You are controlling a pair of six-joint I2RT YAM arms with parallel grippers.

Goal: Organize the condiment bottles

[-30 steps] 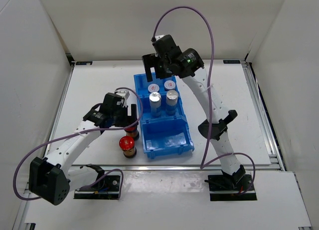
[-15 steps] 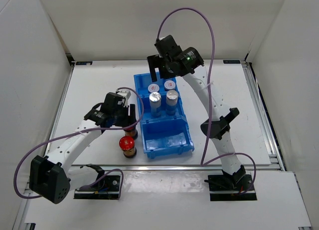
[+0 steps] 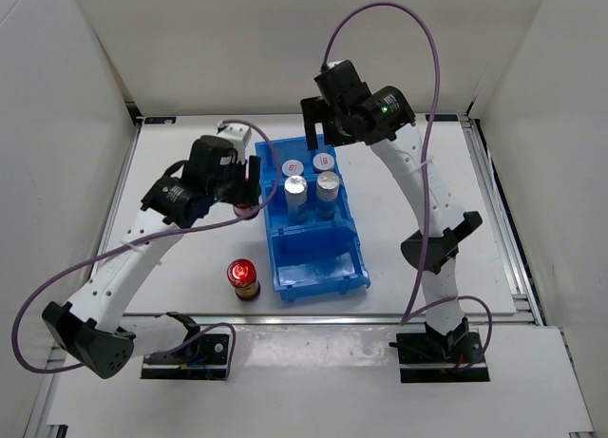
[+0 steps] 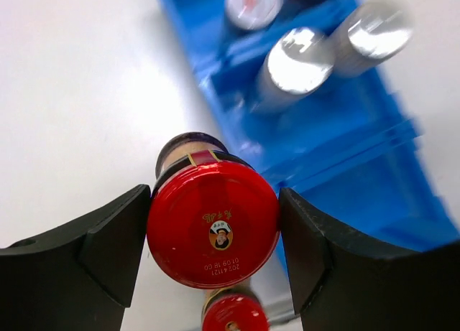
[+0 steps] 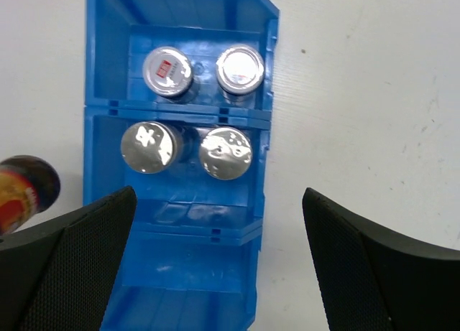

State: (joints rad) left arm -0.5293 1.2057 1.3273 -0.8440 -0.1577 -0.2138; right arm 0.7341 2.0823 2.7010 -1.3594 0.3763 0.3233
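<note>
In left tool (image 4: 214, 248), glossy red-capped bottle (image 4: 213, 217)

A white worktop (image 3: 465, 162) lies beneath the fingers (image 4: 108, 238), edged by aluminium rails (image 3: 501, 219) to either side of them; plain white walls (image 3: 237, 48) rise beyond, evenly lit.

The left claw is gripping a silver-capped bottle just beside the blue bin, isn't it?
Not quite. The left claw grips a red-capped bottle, not a silver-capped one, as the left wrist view shows. It is indeed just beside the blue bin.
</note>
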